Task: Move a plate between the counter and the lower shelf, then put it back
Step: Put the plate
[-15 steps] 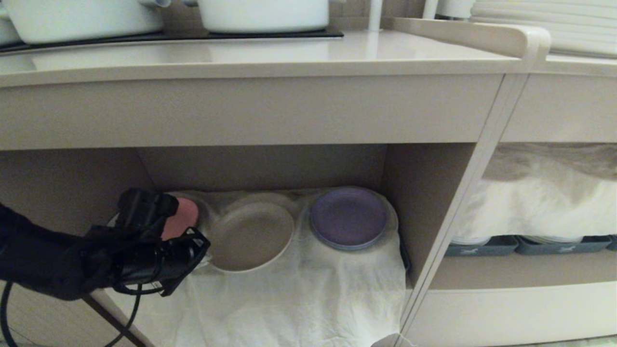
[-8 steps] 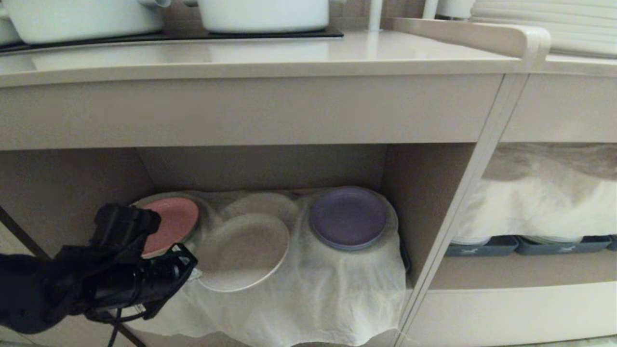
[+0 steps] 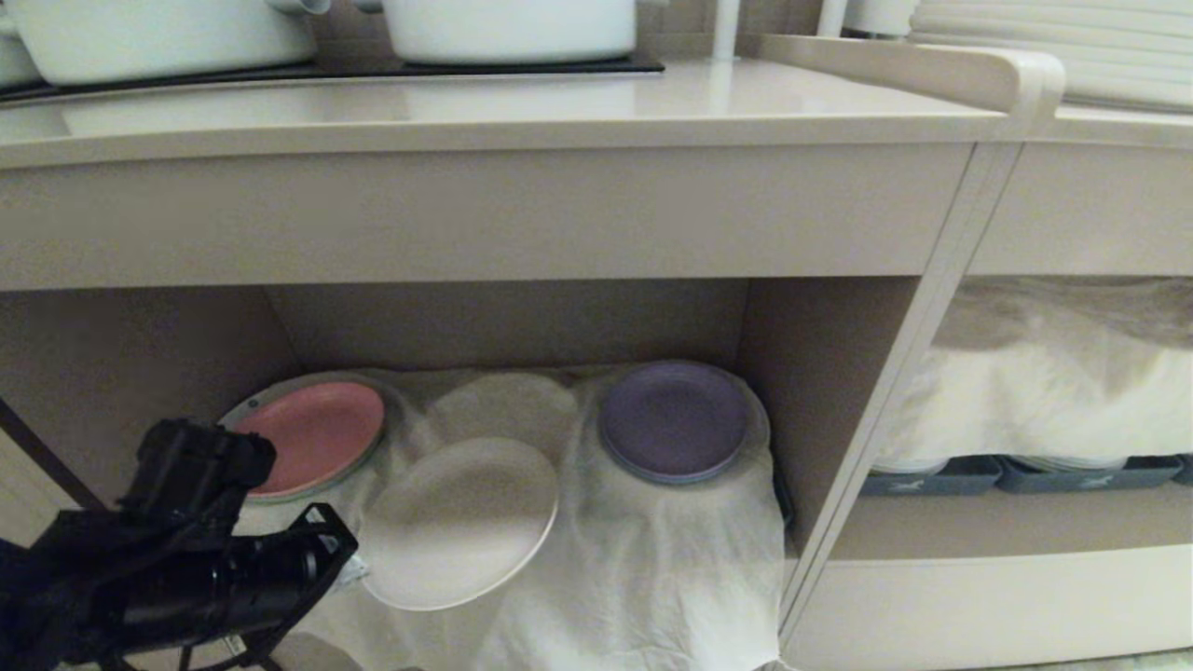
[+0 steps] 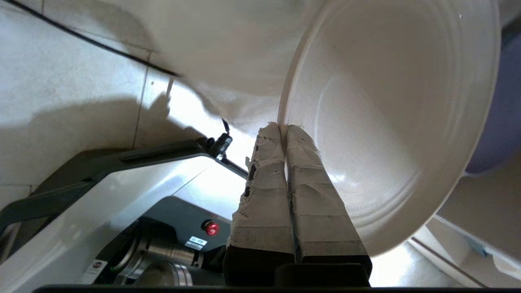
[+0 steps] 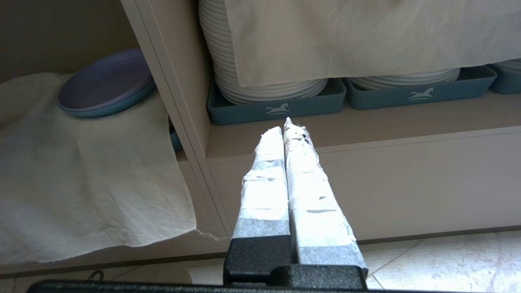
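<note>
The small cream plate [image 3: 457, 522] hangs tilted in front of the lower shelf [image 3: 522, 326], over the white cloth [image 3: 643, 550] at its front. My left gripper [image 3: 359, 568] is shut on the plate's left rim, with the black arm low at the left. In the left wrist view the taped fingers [image 4: 309, 179] pinch the plate [image 4: 390, 122] at its edge. The counter [image 3: 485, 102] runs above the niche. My right gripper [image 5: 285, 126] is shut on nothing, low in front of the neighbouring niche, and stays out of the head view.
A pink plate [image 3: 312, 438] and a purple plate [image 3: 673, 421] lie on the cloth in the niche. White pots [image 3: 508, 26] stand on the counter's black panel. To the right, blue-grey trays [image 5: 276, 108] hold stacked white plates under another cloth.
My left gripper has drawn the cream plate out of the niche, toward me. The pink plate behind it has come mostly into sight. The right arm has not moved.
</note>
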`<state>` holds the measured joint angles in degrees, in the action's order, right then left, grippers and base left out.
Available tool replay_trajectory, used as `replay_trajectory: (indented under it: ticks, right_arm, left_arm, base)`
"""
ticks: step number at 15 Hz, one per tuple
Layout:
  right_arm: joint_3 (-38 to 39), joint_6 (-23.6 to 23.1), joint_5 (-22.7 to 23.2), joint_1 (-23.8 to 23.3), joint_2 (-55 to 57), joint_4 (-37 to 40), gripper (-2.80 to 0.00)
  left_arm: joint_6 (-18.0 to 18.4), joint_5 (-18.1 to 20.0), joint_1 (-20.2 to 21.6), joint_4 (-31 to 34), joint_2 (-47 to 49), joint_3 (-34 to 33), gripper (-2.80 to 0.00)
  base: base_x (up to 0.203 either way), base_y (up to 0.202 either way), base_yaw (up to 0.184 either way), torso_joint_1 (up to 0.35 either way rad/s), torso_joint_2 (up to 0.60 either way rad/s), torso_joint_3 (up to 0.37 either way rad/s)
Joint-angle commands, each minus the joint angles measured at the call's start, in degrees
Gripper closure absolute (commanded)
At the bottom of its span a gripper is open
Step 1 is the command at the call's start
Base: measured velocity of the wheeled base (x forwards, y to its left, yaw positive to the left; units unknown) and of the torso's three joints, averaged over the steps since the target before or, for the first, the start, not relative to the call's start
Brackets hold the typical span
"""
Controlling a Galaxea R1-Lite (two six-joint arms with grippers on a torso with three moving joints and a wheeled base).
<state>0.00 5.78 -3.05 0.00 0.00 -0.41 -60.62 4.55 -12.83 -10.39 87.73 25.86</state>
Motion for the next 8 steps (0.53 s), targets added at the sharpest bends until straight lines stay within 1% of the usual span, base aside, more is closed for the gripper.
replay_trajectory:
  ticks: [1,4,6,7,8]
  right_arm:
    - [0.0,0.0,0.0,0.0,0.0,0.0,0.0]
    - [0.0,0.0,0.0,0.0,0.0,0.0,0.0]
    - [0.0,0.0,0.0,0.0,0.0,0.0,0.0]
    - [0.0,0.0,0.0,0.0,0.0,0.0,0.0]
    - [0.0,0.0,0.0,0.0,0.0,0.0,0.0]
  left_arm:
    - [0.9,0.0,0.0,-0.1,-3.4,-1.1,0.0]
    - [6.1,0.5,-0.1,0.0,-8.3,-4.7,0.0]
    - [8.4,0.6,-0.1,0.0,-11.2,-6.6,0.0]
    - [9.7,0.6,-0.1,0.5,-12.7,-7.4,0.0]
    - [11.3,0.7,-0.1,2.6,-13.7,-7.6,0.0]
  base:
    - [0.0,0.0,0.0,0.0,0.0,0.0]
    - [0.0,0.0,0.0,0.0,0.0,0.0]
    - [0.0,0.0,0.0,0.0,0.0,0.0]
    - [0.0,0.0,0.0,0.0,0.0,0.0]
    - [0.0,0.0,0.0,0.0,0.0,0.0]
